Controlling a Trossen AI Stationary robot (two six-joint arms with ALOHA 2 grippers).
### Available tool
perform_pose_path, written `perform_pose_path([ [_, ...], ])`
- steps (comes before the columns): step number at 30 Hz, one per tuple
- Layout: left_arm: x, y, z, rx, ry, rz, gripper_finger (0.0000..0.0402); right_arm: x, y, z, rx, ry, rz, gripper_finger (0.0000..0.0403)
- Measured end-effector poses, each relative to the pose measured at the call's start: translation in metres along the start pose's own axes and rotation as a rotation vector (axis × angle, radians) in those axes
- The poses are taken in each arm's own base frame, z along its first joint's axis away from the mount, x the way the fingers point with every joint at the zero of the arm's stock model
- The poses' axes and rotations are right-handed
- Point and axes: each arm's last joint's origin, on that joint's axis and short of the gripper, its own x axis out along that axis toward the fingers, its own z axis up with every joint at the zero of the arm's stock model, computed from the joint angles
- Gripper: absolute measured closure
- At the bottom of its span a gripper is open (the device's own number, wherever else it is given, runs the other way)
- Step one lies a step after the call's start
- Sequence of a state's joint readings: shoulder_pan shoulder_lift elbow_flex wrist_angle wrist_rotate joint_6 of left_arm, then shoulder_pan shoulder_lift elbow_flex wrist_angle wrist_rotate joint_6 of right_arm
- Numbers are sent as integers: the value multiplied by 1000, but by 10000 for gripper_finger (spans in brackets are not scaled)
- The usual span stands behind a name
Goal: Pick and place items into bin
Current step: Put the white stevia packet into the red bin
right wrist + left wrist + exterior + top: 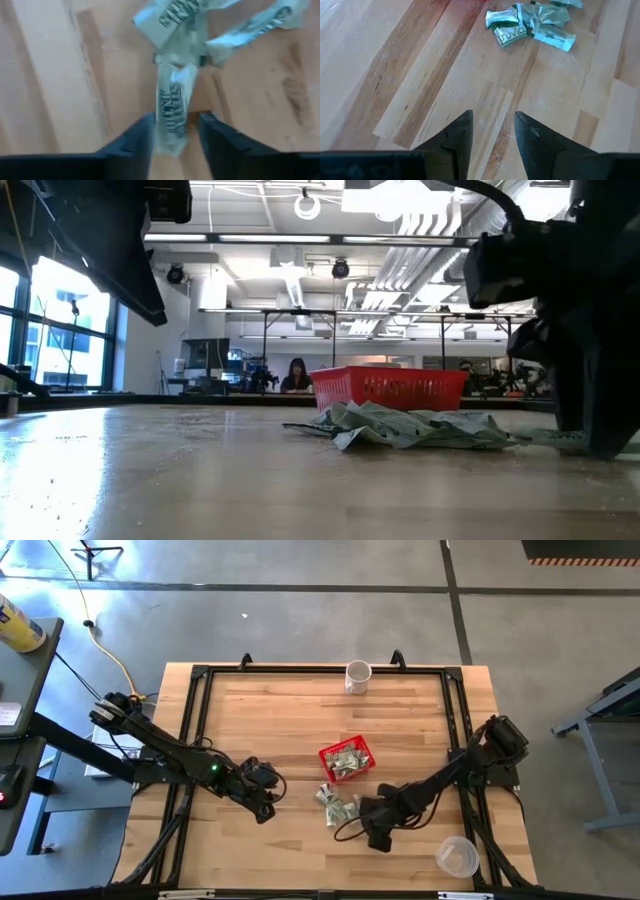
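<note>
A small red bin point(328, 753) point(390, 388) stands on the wooden table right of its middle, with several green-and-white items in it. More items point(336, 805) point(410, 428) point(530, 25) lie loose on the table just nearer than the bin. My right gripper point(360, 810) point(175, 122) points down at the pile's right end, open only narrowly, with one item point(172, 115) lying lengthwise between its fingers. My left gripper point(266, 813) point(493, 122) hangs open above bare wood left of the pile, with nothing between its fingers. My right gripper comes at the item from above, fingers running along its length. One finger point(146, 134) lies against the item's long edge point(161, 120). A thin strip of wood shows between the other finger and the item. The item lies flat on the table.
A white mug point(357, 676) stands at the table's far edge. A clear plastic cup point(457, 856) stands at the near right corner. A black frame point(200, 675) runs round the tabletop. Bare wood lies left of the pile.
</note>
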State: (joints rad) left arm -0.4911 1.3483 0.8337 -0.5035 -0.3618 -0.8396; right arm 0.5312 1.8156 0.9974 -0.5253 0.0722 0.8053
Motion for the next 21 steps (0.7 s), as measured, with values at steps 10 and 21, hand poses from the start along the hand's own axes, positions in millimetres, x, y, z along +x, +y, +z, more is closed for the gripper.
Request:
perform_pose_path([
  [10,0,0,0,4,-6,6,225,-9,-23,14,43,88,-104,385],
  [21,0,1,2,3,-55,47,224,-92,-77,98,-41,-214,-331,383],
])
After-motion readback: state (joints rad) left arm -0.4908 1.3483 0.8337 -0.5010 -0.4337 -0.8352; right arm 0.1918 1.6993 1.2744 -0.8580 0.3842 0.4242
